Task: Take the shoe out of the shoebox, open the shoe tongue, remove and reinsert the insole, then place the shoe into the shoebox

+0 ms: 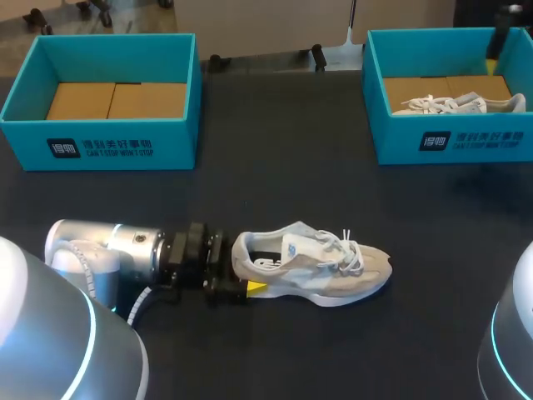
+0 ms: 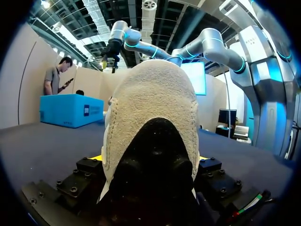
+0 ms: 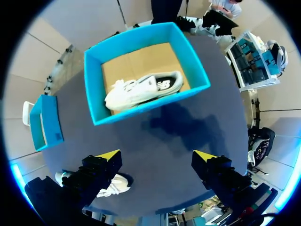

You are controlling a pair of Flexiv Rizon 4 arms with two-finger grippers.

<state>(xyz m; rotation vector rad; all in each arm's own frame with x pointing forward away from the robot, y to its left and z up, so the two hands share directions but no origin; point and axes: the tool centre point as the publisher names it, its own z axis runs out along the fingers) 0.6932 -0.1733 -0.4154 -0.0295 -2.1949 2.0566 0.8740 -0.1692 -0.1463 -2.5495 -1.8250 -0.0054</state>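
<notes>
Shoe (image 1: 316,262) clamped at the heel by the left gripper (image 1: 237,271), lying on the table (image 1: 283,175) between the two boxes.

The left shoebox (image 1: 100,148) is seen empty, far side of the table. The left gripper is closed on the shoe's heel from both sides, the sole is flat on the table and the toe is pointed right. The tongue (image 1: 300,244) is seen raised at the opening; whether an insole is inside cannot be told. A second shoe (image 1: 454,104) is kept in the right shoebox (image 1: 450,142). The right gripper (image 3: 157,162) is held released, nothing in it, high above that box. The step is judged to be the tongue/insole work: the heel should be kept pinned low and level, and the opening should be entered from above by the free claw without dragging the shoe.
</notes>
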